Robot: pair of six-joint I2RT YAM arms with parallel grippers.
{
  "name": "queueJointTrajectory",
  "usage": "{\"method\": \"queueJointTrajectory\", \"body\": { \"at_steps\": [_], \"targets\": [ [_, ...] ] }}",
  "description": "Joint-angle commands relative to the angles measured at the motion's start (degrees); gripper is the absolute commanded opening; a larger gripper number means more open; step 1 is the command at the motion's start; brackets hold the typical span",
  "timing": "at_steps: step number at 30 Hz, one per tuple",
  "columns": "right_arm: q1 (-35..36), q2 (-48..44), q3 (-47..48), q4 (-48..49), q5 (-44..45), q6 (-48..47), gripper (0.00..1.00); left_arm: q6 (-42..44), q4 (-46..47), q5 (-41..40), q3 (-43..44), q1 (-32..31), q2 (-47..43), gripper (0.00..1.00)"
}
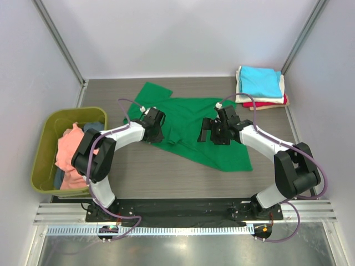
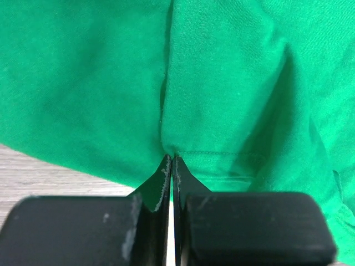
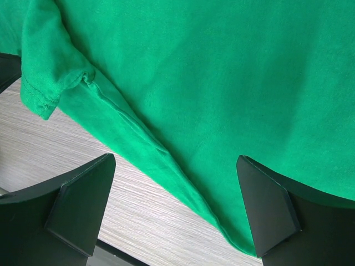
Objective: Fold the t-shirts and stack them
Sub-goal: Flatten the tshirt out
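Green t-shirt: You are looking at one bright green t-shirt (image 1: pixel 187 119) that is lying in the middle of the surface (image 1: pixel 150 166). It is lying mostly flat, with some wrinkles. One sleeve is sticking out toward the far side.
Left gripper: Your left gripper (image 1: pixel 158 128) is squeezing tight on the green t-shirt. In the left wrist view its two fingers are pressing together on a small fold of cloth right at a stitched hem (image 2: pixel 170 160).
Right gripper: Your right gripper (image 1: pixel 209 133) is staying wide apart and is holding nothing. In the right wrist view the fingers (image 3: pixel 83 194) are sitting on both sides of the shirt's edge, with green cloth and bare surface showing between them.
Stack: Four folded t-shirts are sitting in a pile at the far right corner. The cyan t-shirt (image 1: pixel 259 80) is lying on top, the cream t-shirt (image 1: pixel 281 83) is peeking out under it, and the red t-shirt (image 1: pixel 269 103) is lying above a tan one at the bottom.
Tub: One olive-green tub (image 1: pixel 41 149) is sitting at the left side. A salmon-pink t-shirt (image 1: pixel 69 152) is bunching up inside it, and a dark blue-grey t-shirt (image 1: pixel 93 127) is showing beside it at the far end.
Count: You are seeing seven t-shirt colours, two grippers and one tub. I cannot tell if the pink heap is hiding more cloth.
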Motion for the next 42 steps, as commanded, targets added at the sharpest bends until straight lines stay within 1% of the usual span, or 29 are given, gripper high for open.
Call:
{"method": "queueJointTrajectory", "body": {
  "at_steps": [1,5,6,8,9,11,12,14,15,16,18,19,21,22,23,26,30,33,36,38,40,41,42],
  "targets": [
    [0.1,-0.4,1.5,1.3,0.0,-0.3,0.97,0.2,-0.4,-0.4,1.0,0.2,-4.1,0.0],
    [0.1,-2.0,1.6,0.2,2.2,-0.3,0.97,-0.1,-7.4,-1.0,0.8,0.2,-11.3,0.0],
    [0.1,-2.3,1.3,0.1,2.8,-0.3,0.97,-0.2,-8.7,-0.9,0.3,0.2,-15.4,0.0],
    [0.0,-2.8,1.0,0.1,4.1,0.0,0.97,-0.6,-12.8,-1.3,-1.3,0.2,-19.3,0.0],
    [0.0,-3.0,1.0,0.0,4.1,0.1,0.98,-0.9,-16.0,-1.9,-1.9,0.2,-23.7,0.0],
    [0.0,-3.1,1.0,-0.1,4.0,0.3,0.97,-2.2,-18.9,-2.3,-3.3,0.2,-28.1,0.0],
    [0.0,-3.3,0.9,-0.1,4.0,0.4,0.97,-2.8,-21.4,-1.8,-5.1,0.2,-32.4,0.0],
    [0.0,-3.8,0.6,-0.2,4.3,0.8,0.97,-5.2,-23.9,-0.4,-7.2,0.1,-37.1,0.0],
    [0.0,-4.5,0.1,-0.3,5.4,1.3,0.97,-6.1,-26.6,0.1,-9.3,0.0,-39.4,0.0],
    [0.0,-5.0,-0.3,-0.4,6.1,1.8,0.97,-6.9,-27.9,0.4,-10.6,-0.1,-44.5,0.0],
    [-0.1,-6.2,-1.8,-0.6,9.0,4.0,0.97,-9.7,-33.0,0.8,-12.4,-0.3,-49.7,0.0],
    [-0.1,-7.6,-2.6,-0.5,9.9,4.6,0.97,-10.5,-34.7,0.9,-14.1,-0.3,-54.3,0.0],
    [-0.3,-9.1,-4.8,-0.5,10.6,6.1,0.97,-13.4,-38.4,2.8,-15.7,-0.4,-59.2,0.0],
    [-0.4,-11.0,-5.7,-0.4,14.1,8.0,0.98,-14.6,-38.8,4.0,-17.2,-0.5,-61.3,0.0],
    [-0.4,-12.6,-6.9,-0.1,15.3,9.0,0.98,-16.0,-39.2,6.3,-18.0,-0.5,-65.9,0.0],
    [-0.5,-19.6,-13.4,2.0,19.1,14.8,0.98,-20.2,-41.8,8.2,-19.7,-0.5,-72.9,0.0],
    [-0.5,-29.1,-21.1,2.1,23.5,21.5,0.99,-23.5,-50.3,6.5,-18.4,-0.5,-78.2,0.0],
    [-0.6,-35.1,-25.3,1.7,25.5,25.0,0.98,-25.5,-52.4,7.5,-17.9,-0.5,-81.0,0.0],
    [-0.6,-38.7,-28.5,0.8,26.7,27.8,0.98,-25.7,-51.9,7.7,-18.6,-0.5,-81.9,0.0],
    [-0.7,-39.4,-29.5,-0.7,27.6,29.4,0.98,-25.2,-51.3,7.7,-19.5,-0.5,-81.6,0.0],
    [-0.7,-39.3,-29.6,-2.1,29.0,30.8,0.96,-24.6,-49.1,8.3,-21.2,-0.5,-80.4,0.0],
    [-0.6,-39.1,-29.7,-4.4,29.6,32.2,0.95,-24.4,-47.7,8.9,-22.1,-0.5,-80.2,0.0],
    [-0.7,-39.1,-29.8,-5.6,30.1,33.0,0.95,-24.4,-44.6,11.1,-23.2,-0.5,-79.8,0.0]
  ]
}}
